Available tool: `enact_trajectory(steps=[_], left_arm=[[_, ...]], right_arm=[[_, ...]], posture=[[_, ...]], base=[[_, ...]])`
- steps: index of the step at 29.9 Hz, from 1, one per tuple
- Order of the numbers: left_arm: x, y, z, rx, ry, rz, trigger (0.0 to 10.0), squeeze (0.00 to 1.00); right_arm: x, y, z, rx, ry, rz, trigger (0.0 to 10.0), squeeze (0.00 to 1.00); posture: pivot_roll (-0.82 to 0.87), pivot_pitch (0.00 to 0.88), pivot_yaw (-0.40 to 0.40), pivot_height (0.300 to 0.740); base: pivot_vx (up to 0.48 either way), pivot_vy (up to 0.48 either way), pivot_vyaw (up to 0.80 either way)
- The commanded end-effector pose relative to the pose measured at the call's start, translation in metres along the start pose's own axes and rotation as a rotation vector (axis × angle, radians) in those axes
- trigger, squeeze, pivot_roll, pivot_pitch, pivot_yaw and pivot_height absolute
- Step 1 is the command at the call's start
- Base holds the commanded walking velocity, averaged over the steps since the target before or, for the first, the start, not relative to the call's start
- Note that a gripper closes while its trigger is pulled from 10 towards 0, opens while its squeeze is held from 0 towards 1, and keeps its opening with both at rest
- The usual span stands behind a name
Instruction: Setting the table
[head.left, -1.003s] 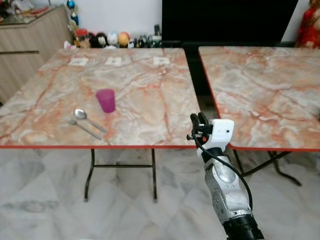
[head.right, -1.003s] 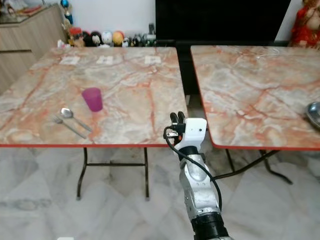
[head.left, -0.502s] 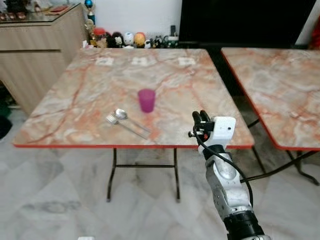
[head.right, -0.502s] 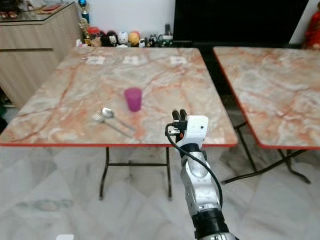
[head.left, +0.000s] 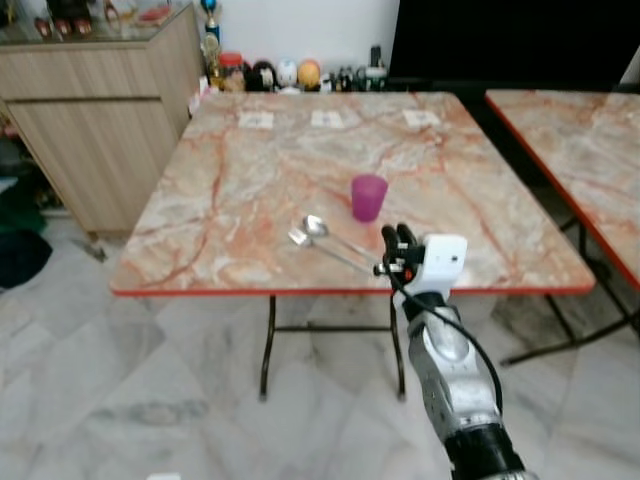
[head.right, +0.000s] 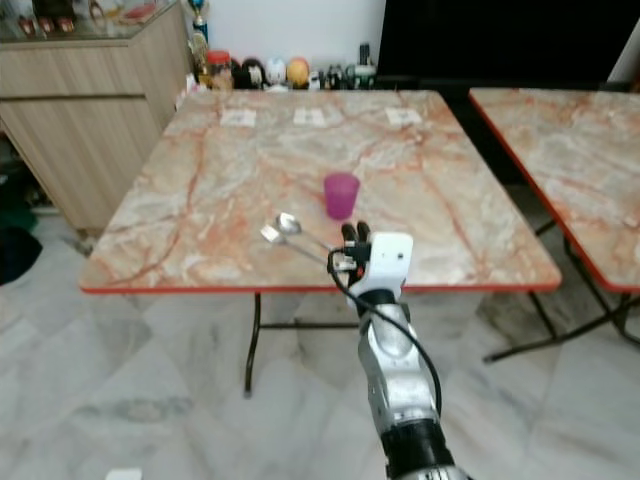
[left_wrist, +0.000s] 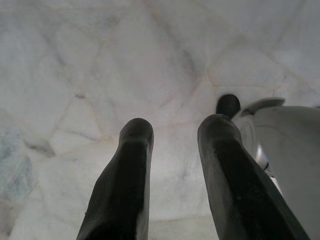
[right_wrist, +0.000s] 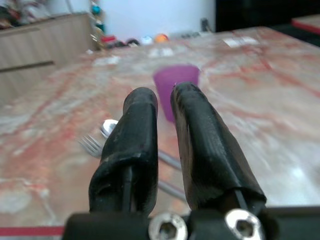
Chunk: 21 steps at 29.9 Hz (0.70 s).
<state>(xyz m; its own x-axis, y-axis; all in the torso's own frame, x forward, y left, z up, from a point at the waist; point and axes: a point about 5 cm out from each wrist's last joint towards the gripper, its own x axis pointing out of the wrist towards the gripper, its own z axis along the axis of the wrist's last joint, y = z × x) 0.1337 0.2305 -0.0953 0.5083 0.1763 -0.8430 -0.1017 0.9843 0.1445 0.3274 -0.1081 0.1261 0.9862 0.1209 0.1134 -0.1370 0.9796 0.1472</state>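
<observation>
Left eye view: right gripper (head.left: 399, 238) is raised at the near red edge of the table (head.left: 250, 190), just right of the cutlery.
Right fingers: nearly together, a thin gap between them, nothing held.
Left gripper (left_wrist: 172, 150): hangs over the pale marble floor (left_wrist: 100, 65); fingers a little apart, empty.
Cup (head.left: 368, 197): 1, purple, upright, mid-table toward the near side.
Cutlery: 1 spoon (head.left: 316, 226) and 1 fork (head.left: 299, 238), side by side, just near-left of the cup, handles running toward the right gripper.
Cards (head.left: 332, 119): 3 small white ones in a row by the far edge.
Tables: 2; second table (head.left: 585, 130) is on the right, with a dark gap between them.
Open room: bare top left of the cutlery and right of the cup; open floor in front.
Left side: wooden cabinet (head.left: 100, 130) stands beside the table.
Far edge: figurines and jars (head.left: 285, 75) line the wall.
</observation>
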Motion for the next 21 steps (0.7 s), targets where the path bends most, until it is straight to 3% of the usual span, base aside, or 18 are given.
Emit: enact_trajectory(steps=[1,21], left_arm=[[-0.0005,-0.0035,-0.004,-0.002,0.015,-0.015,10.0,0.0],[-0.0002,-0.003,-0.0031,0.003,0.02,-0.023,10.0,0.0]], right_arm=[[0.0002,-0.0035,0.0007,0.004,-0.002,-0.015,10.0,0.0],[0.0015,-0.0017,0.0005,0.013,-0.002,-0.016,10.0,0.0]], posture=[[-0.05,0.0,0.004,0.74],[-0.05,0.0,0.007,0.74]], base=[[0.0,0.0,0.0],[0.305,0.0,0.0]])
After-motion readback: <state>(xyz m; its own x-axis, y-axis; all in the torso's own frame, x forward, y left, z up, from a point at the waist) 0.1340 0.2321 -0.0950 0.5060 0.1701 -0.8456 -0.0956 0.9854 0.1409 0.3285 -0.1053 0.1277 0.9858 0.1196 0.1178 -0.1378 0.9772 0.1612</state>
